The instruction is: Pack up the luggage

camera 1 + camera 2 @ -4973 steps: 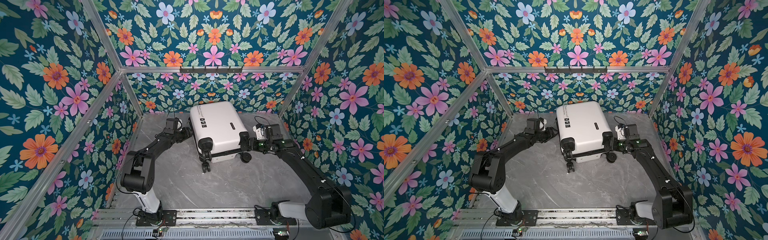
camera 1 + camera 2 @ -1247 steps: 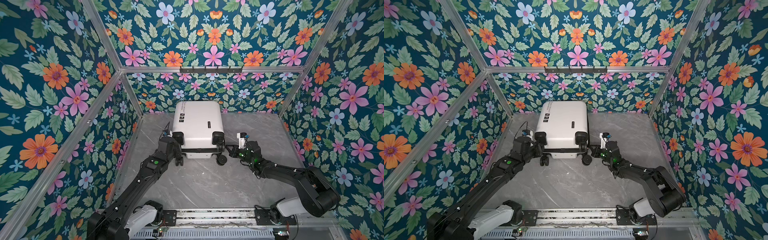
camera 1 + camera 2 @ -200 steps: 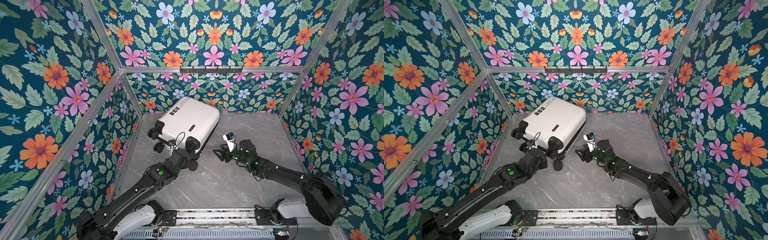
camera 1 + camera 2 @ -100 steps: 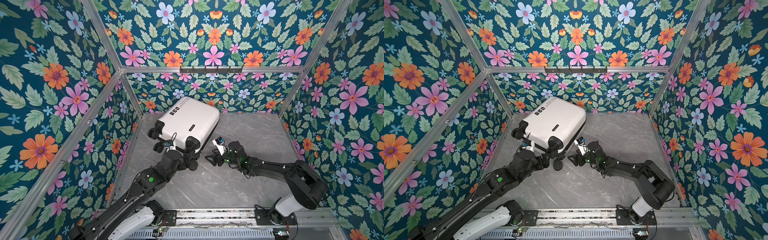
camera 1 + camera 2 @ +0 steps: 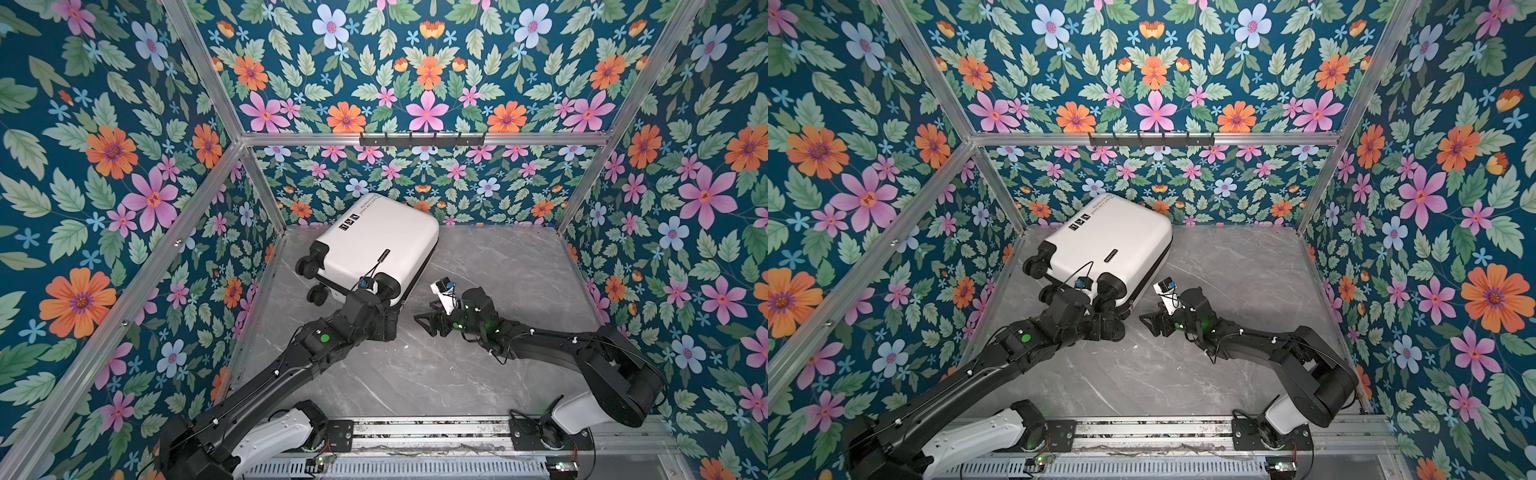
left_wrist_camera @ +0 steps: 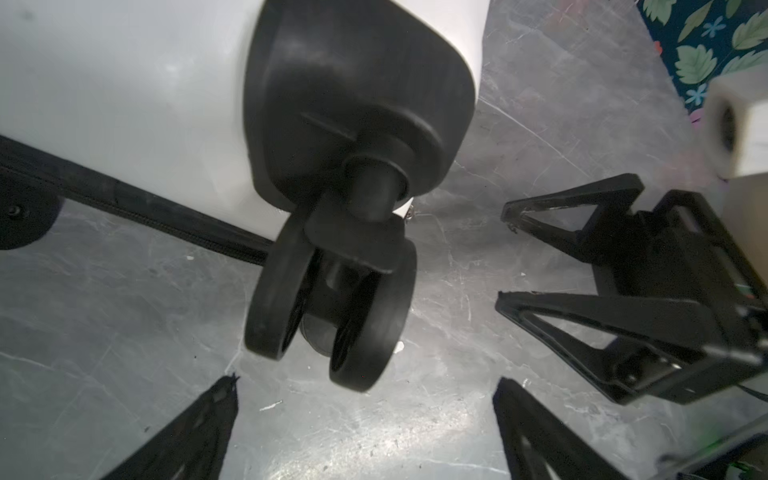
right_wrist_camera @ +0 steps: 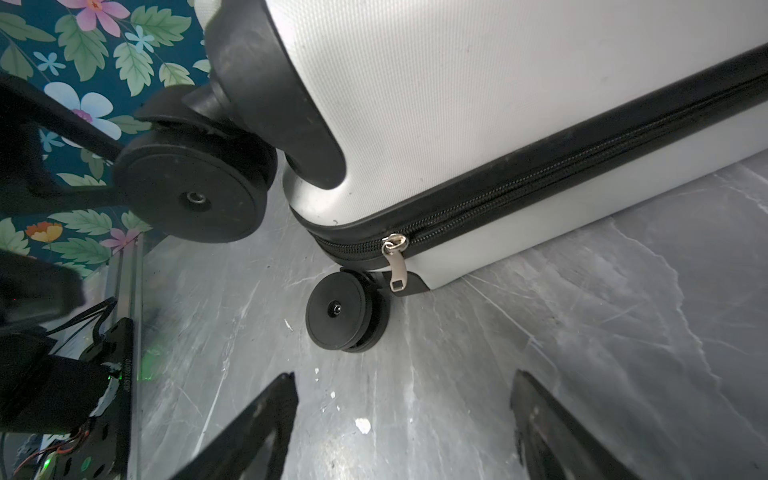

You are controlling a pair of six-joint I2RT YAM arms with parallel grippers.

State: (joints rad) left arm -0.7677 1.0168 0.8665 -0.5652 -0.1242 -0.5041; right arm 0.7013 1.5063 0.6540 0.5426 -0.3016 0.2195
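Luggage [image 5: 374,245] bears 3 square icons [image 5: 349,222]; its black text [image 5: 371,206] unreadable.

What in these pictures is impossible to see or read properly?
- Inside of the luggage: hidden in every view by its shell; the zipper looks shut in the right wrist view.
- Black text on its shell: too small to read in both top views.
- Left gripper: lost against its own wrist in both top views; the left wrist view's edge cuts off all but its fingertips.

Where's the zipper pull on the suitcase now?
In the right wrist view, the zipper pull hangs at the wheel-end corner of the suitcase, beside a wheel, facing the right gripper.
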